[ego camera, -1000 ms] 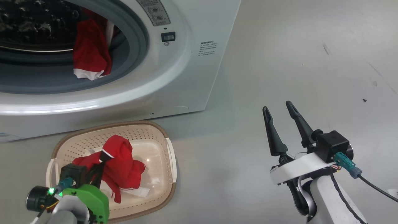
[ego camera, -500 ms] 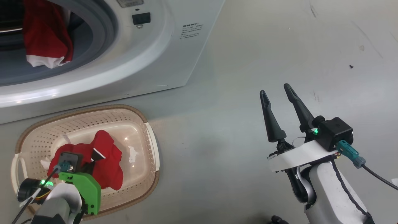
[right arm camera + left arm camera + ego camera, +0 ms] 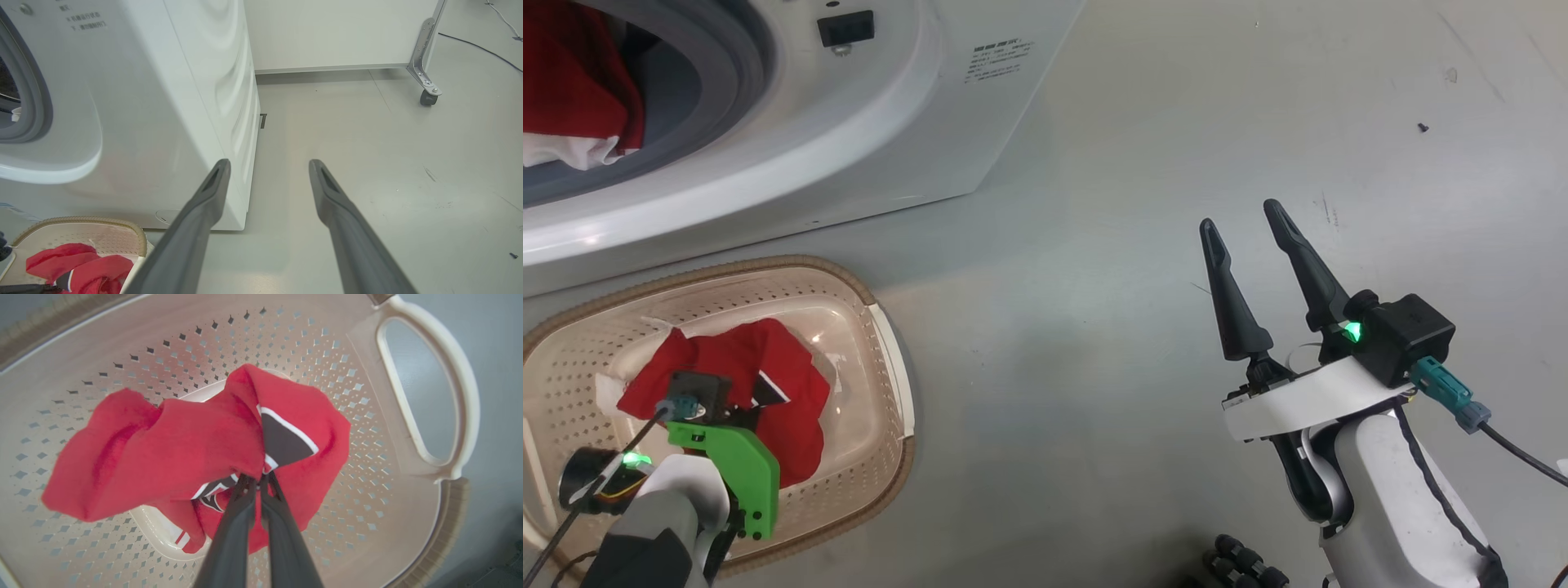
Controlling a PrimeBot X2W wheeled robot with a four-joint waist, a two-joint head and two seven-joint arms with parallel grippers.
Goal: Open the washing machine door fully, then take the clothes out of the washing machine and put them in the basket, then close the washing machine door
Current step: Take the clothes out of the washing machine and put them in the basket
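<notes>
**Item 1, nearest: left gripper**. Fingers pressed together, pinching a fold of a red garment with white and dark trim. It sits low inside the basket. The cloth drapes onto the basket bottom and bunches around the fingertips.

**Item 2: basket.** Cream, perforated, brown rim. It stands on the floor just in front of the washing machine. Contents: the pinched red garment, with some white cloth beneath it.

**Item 3: right gripper**. Fingers spread wide, nothing between them. It hangs over bare floor, well apart from basket and machine.

**Item 4, farthest: washing machine.** The opening is uncovered. More clothes, red with a white hem, hang over the grey rubber ring at the drum mouth.

**Step in hand, as judged:** delivery of one garment into the basket, release not yet made.

**Next move calls for:** parting the left fingers and lifting clear without dragging the cloth back out. After that comes a reach to the drum mouth for the red piece there. Door closing comes last.
</notes>
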